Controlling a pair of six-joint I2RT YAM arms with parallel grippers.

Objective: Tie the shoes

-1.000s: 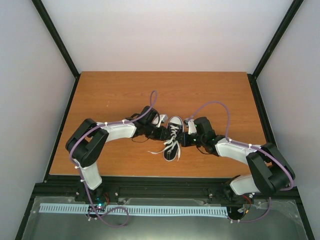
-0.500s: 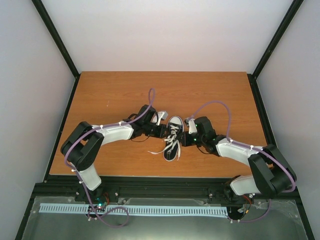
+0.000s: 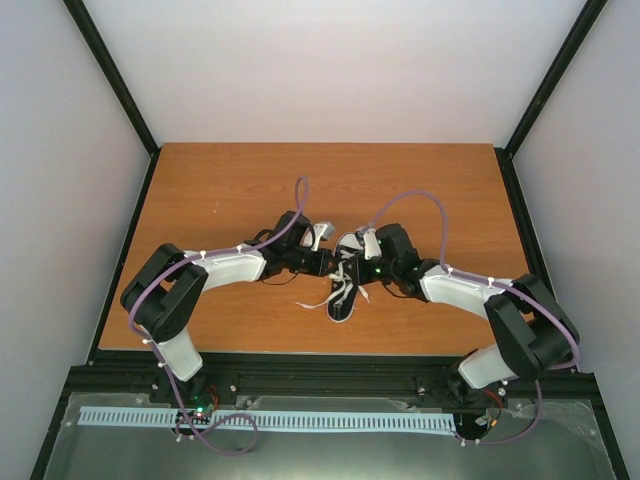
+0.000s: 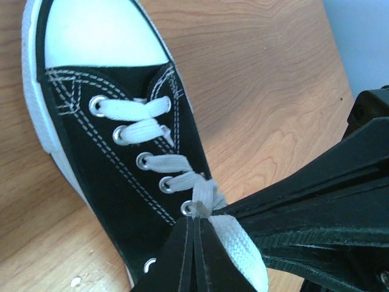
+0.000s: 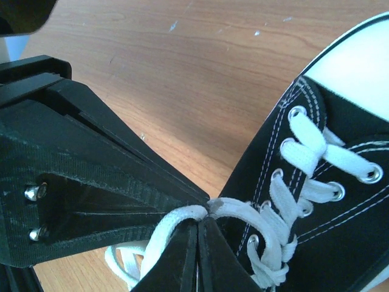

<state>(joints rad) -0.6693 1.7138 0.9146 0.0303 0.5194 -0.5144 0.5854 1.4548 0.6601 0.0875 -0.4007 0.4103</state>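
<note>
1. Black canvas, white rubber edging and a white toe cap (image 4: 97, 30) are shown on the shoe (image 4: 118, 164), which is set upright on its sole near the middle of the bench (image 4: 261, 91).
2. Its long axis is laid roughly front to back in the overhead view. The toe is pointed away from the arm bases and the heel toward the near edge, at a slight slant.
3. The white laces (image 4: 143, 131) are threaded crosswise through the eyelets (image 4: 97, 105). No bow is seen, and loose ends (image 3: 322, 298) are spread on the wood at the shoe's left and right, toward the heel.
4. The left claw (image 4: 194, 219) is positioned at the shoe's left side. Its fingers are pressed together, and a strand of the laces is pinched at their tips, just by the upper eyelets.
5. The right claw (image 5: 202, 222) is reaching over from the opposite side. It too is pressed together on the laces at almost the same spot, so the two tips are touching or nearly so.
6. The shoe is thus flanked, with the right claw reaching over it and the left at its left edge. The held point lies over the tongue, toward the heel end of the lacing.
7. The coming move is judged to turn on this meeting point. A pull would best be directed sideways, across the long axis, since a pull along it could drag the light shoe over the bench.
</note>
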